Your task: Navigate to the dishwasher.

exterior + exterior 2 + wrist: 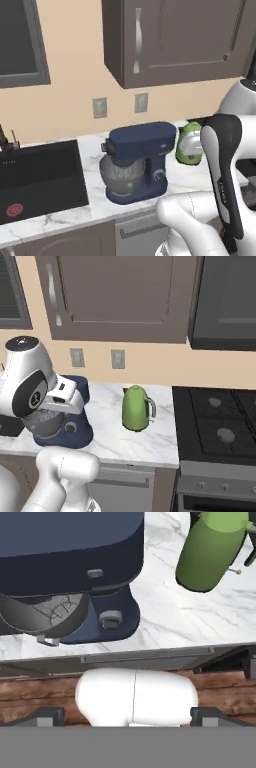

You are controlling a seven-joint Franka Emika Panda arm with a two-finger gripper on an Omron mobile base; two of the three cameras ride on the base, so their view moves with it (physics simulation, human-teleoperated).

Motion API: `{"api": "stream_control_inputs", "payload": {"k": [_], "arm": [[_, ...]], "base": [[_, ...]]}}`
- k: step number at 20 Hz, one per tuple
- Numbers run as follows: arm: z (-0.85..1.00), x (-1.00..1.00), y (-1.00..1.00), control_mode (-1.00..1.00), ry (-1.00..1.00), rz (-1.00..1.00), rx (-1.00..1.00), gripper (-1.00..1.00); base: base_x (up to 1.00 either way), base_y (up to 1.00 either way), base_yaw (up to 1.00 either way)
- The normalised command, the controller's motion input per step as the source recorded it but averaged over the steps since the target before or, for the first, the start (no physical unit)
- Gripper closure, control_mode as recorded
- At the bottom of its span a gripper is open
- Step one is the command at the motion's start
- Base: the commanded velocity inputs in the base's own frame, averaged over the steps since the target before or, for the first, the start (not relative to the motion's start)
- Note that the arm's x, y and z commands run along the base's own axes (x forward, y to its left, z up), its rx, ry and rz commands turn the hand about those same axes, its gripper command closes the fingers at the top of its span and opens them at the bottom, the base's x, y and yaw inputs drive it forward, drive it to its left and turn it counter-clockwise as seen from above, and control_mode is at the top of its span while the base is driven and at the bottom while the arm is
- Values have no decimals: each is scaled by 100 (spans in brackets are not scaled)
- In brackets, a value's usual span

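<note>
Countertop (150, 441) of white marble, carrying a blue stand mixer (136, 162) and a green kettle (136, 408). Directly beneath it I see the dishwasher (120, 491), its bar handle (145, 657) running horizontally. It lies ahead of and below my gripper (127, 718), close in front. The fingers are open.

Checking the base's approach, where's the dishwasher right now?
The dishwasher sits under the marble counter, below the blue stand mixer and green kettle, left of the stove.
</note>
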Motion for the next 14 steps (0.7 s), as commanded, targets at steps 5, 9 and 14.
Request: {"api": "stream_control_inputs", "payload": {"k": [5, 9, 14], "arm": [[0, 0, 0, 100, 0, 0, 0, -100], [0, 0, 0, 100, 0, 0, 0, -100], [0, 0, 0, 100, 0, 0, 0, -100]], "base": [[90, -59, 57], [85, -66, 49], [100, -57, 38]]}}
